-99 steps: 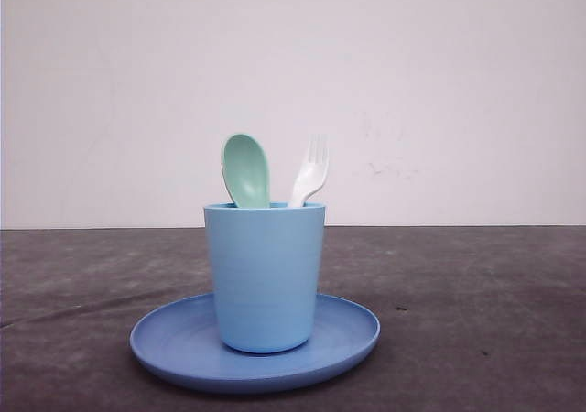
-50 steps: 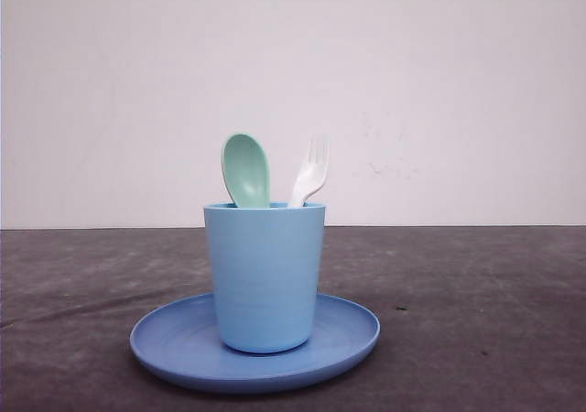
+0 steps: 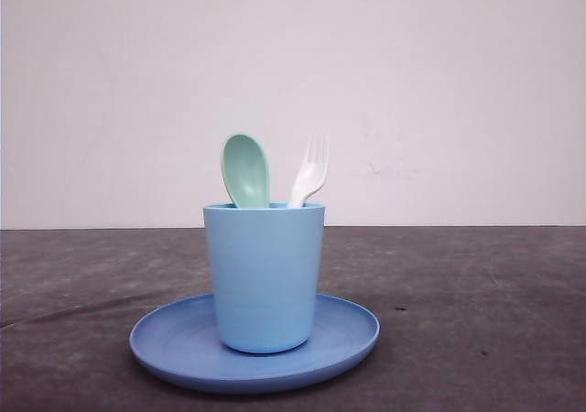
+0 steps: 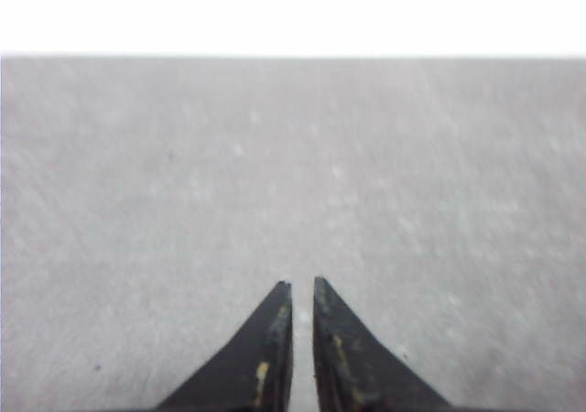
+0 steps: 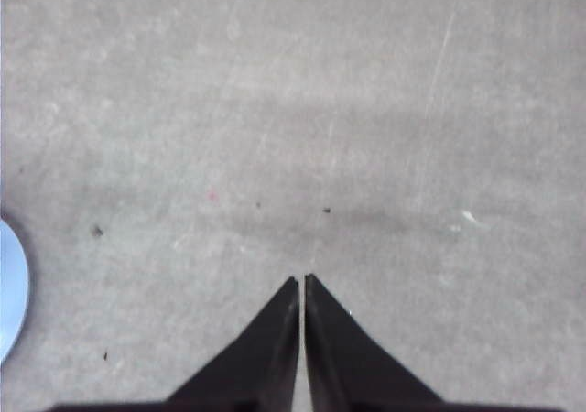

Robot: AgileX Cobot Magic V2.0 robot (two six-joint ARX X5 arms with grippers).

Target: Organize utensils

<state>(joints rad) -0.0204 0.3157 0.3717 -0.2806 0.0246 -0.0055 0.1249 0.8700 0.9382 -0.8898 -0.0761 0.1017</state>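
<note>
The dark grey table (image 3: 494, 320) fills the bottom of the frame. In the lower middle sits a round blue plate (image 3: 165, 343) with a light blue plastic cup (image 3: 264, 279) on it. A mint-green plastic spoon (image 3: 245, 170) and a small white plastic fork (image 3: 311, 172) stand inside the cup. The left gripper (image 4: 301, 288) and right gripper (image 5: 301, 282) are pinched together, holding nothing. A bump could tip the cup.

Front camera low, level; right wrist shares plate (image 5: 11, 288) edge.
</note>
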